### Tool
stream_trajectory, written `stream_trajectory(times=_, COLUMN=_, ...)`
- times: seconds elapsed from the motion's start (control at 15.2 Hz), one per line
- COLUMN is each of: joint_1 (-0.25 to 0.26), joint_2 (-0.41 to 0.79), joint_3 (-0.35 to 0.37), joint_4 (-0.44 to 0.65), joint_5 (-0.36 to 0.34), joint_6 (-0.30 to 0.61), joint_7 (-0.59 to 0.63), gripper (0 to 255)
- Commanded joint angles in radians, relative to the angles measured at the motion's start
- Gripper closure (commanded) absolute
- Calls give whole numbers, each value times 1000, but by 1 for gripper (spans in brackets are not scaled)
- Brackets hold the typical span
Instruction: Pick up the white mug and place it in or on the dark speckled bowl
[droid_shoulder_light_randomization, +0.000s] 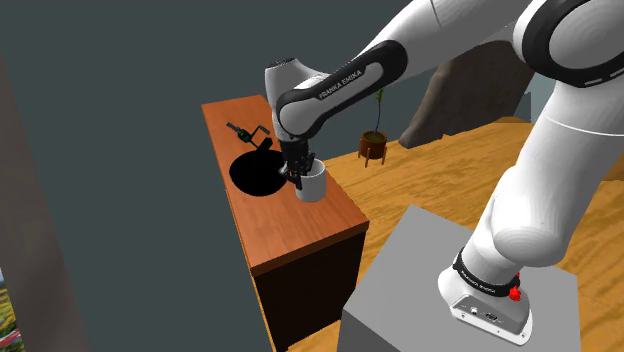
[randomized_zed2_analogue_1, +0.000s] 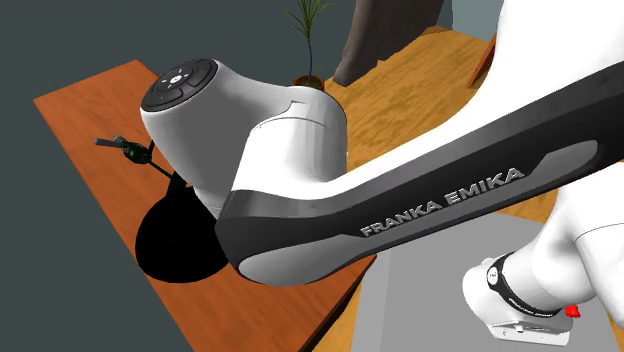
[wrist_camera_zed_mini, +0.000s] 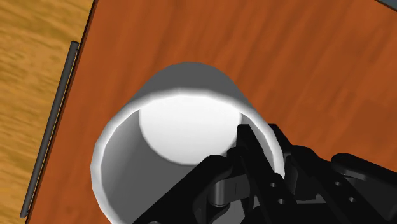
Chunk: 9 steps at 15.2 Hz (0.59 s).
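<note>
From where I stand, the end effector (droid_shoulder_light_randomization: 297, 168) is down over the white mug (droid_shoulder_light_randomization: 314, 184), closed on the mug's wall. In the wrist view one of the fingers (wrist_camera_zed_mini: 253, 153) sits inside the cup and the other outside, with the rim pinched between them. The mug is upright on the bench (droid_shoulder_light_randomization: 300, 235), just beside the dark bowl (droid_shoulder_light_randomization: 256, 172) and close to the bench's edge on the shoulder view's right. I cannot tell whether its base rests on the wood or is barely off it.

The grip worries me most. It holds one side of the wall, not the whole body, so the weight hangs off to one side. I judge the mug could swing or slip between the pads as it rises, especially under a quick lift.

The edge is the second worry (the floor (wrist_camera_zed_mini: 32, 38) lies right beyond it). A mug that slips loose there would likely go over the side rather than land on the wood.

Then the bowl: it is so near that a low carry could clip its rim and shove it toward the small dark object (droid_shoulder_light_randomization: 249, 132) behind it. Releasing off-centre could leave the mug tipped on the rim.
</note>
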Motion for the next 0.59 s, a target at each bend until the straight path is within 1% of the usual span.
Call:
stream_trajectory(times=0.0, joint_1=-1, joint_2=-14, joint_3=0, joint_4=13, joint_5=2, joint_6=-27, joint_7=-2, gripper=255)
stream_trajectory(times=0.53, joint_1=-1, joint_2=-57, joint_3=-1, joint_4=75, joint_5=9, joint_6=-131, joint_7=-8, gripper=255)
